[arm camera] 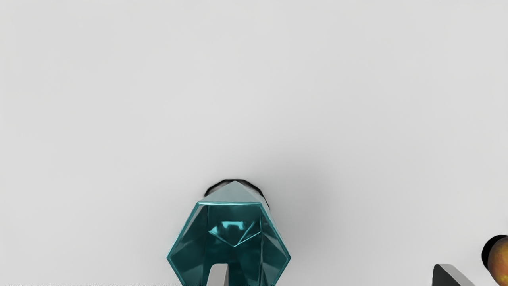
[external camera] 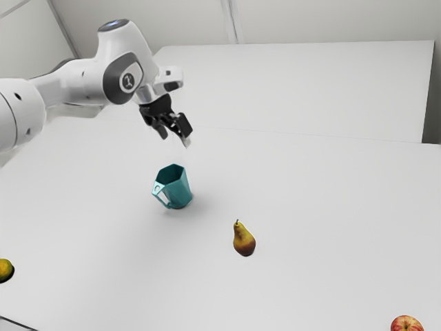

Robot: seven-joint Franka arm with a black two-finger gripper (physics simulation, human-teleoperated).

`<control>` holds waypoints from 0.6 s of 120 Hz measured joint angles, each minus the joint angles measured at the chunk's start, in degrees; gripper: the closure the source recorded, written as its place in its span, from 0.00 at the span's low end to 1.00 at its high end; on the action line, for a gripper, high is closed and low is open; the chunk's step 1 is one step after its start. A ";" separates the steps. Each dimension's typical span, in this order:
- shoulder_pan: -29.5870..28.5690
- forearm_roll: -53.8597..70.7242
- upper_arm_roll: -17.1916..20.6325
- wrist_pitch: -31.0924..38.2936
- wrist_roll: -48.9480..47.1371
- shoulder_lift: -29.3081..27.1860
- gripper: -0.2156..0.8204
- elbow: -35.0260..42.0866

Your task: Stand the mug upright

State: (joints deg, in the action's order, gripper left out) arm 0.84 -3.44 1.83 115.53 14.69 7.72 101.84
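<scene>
The teal, hard-faceted six-sided mug (external camera: 180, 192) stands on the light grey, smooth desk (external camera: 303, 200), on the exterior view's left of the yellow-brown, smooth-skinned pear (external camera: 244, 241), a little farther back and well apart from it. It rests on its base with the mouth up, so it lies as the task wants it; whether the arm put it so, this moment cannot tell. Its angular handle (external camera: 162, 196) points away from the pear.

The relation that matters is vertical. The black two-finger tool (external camera: 175, 138) hangs above the mug, a clear gap between them, with its fingers spread wide and nothing pinched. The mug's long axis runs upward, its open mouth facing the tool. In the wrist view one fingertip (arm camera: 218, 275) overlaps the mouth, while the other is out to the pear's side, so the mug sits off-centre from the gap. With only one arm, my judgement is that any move it makes should keep that overlapping finger from catching the rim and tipping the mug.
</scene>
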 joint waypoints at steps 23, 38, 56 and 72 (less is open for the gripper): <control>0.04 -0.34 -0.14 -10.17 -0.74 -0.66 0.23 -10.60; 0.03 -0.26 -0.16 -14.95 -1.06 -2.33 0.22 -11.91; -0.12 -0.68 -0.22 -18.23 -1.31 -2.68 0.21 -11.99; -0.21 -0.93 -0.24 -19.59 -1.45 -2.69 0.21 -11.97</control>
State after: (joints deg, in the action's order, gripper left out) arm 0.63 -4.37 1.58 95.94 13.24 5.03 89.87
